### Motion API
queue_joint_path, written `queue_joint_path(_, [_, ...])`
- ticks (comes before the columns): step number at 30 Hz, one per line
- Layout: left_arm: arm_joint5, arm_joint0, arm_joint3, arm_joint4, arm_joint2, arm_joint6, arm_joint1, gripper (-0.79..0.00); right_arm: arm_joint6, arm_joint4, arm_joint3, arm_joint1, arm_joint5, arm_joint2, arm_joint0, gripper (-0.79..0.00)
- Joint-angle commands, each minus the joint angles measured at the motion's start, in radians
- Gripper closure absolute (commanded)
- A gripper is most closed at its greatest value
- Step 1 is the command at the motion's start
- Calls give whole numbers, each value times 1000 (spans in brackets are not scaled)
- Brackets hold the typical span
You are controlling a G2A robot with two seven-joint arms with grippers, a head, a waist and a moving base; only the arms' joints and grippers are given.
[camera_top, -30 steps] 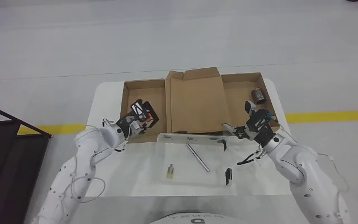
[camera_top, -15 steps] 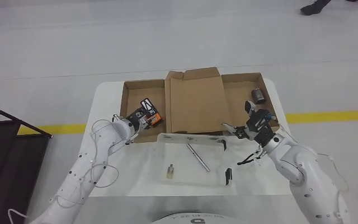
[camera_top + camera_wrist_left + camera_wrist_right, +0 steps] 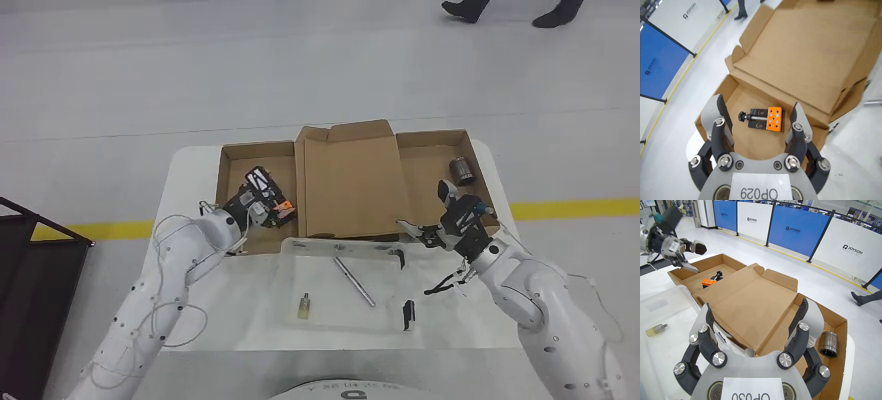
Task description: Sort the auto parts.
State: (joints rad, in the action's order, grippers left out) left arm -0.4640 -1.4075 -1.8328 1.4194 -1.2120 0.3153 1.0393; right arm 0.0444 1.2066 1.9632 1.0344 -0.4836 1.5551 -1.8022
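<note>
Left gripper point(image 3: 758, 103) over orange-and-black metal vise point(image 3: 764, 121), fingers wide, vise in brown cardboard box point(image 3: 350, 180) at 9 o'clock compartment, right gripper point(image 3: 756, 304) fingers wide, empty

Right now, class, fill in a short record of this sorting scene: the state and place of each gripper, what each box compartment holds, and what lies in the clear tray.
Left gripper: open, empty, above the left compartment of the box
Right gripper: open, empty, over the box's front edge
Left compartment: orange vise, lying free
Right compartment: metal bearing
Clear tray: metal rod; small pale cylinder with a stud
</note>
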Motion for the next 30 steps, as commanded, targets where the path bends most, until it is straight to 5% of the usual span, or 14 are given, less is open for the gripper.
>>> queue_joint_path(1, [-75,-60,-87,-77,-32,-9,-8,-785,0,0,0,0,0,0,0,-785])
queue_joint_path(13, [-136,-92,-133,-108,-49,2,-14,-785,0,0,0,0,0,0,0,-785])
queue_joint_path(24, [-384,-24,-112,-20,153,3,-5,-785,0,0,0,0,0,0,0,-785])
queue_joint_path(30, [-376,17,1,-310,187,-145,15,-785,0,0,0,0,0,0,0,-785])
